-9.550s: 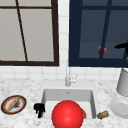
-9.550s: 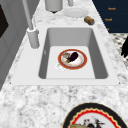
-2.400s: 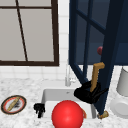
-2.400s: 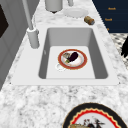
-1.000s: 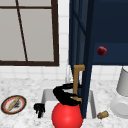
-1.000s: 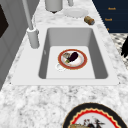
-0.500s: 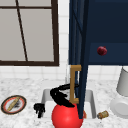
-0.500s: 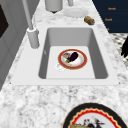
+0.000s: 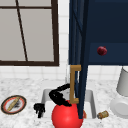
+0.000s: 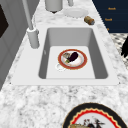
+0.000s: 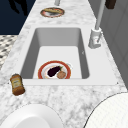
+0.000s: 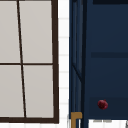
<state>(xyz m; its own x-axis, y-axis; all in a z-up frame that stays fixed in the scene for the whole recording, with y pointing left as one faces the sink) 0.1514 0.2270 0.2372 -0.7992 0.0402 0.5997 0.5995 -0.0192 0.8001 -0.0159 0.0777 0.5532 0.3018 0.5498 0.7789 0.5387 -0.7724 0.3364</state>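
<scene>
In the front view, going from the left, a patterned plate (image 9: pixel 13 104) lies on the bench (image 9: pixel 25 86) at about nine o'clock from the sink (image 9: pixel 46 96). Next comes the left hand (image 9: pixel 39 109), hanging idle over the sink's near left corner with its fingers curled downward and nothing in them. To its right, at roughly two o'clock from it, the right hand (image 9: pixel 59 96) reaches toward three o'clock, and its curled fingers appear to close round the lower part of the wooden handle (image 9: pixel 74 84). That handle is a tall bracket whose long axis runs from twelve to six o'clock. It sits on the edge of the dark blue cabinet door (image 9: pixel 78 50), which stands open, edge-on to the camera, above the sink. So the right hand is the one at the handle, while the left hand stays well apart from it. A red ball (image 9: pixel 67 116) sits just below the right hand, at six o'clock. Further right, a dark red round thing shows inside the cabinet, and a small bottle (image 9: pixel 103 114) lies on its side on the bench beside a white plate (image 9: pixel 120 106).
</scene>
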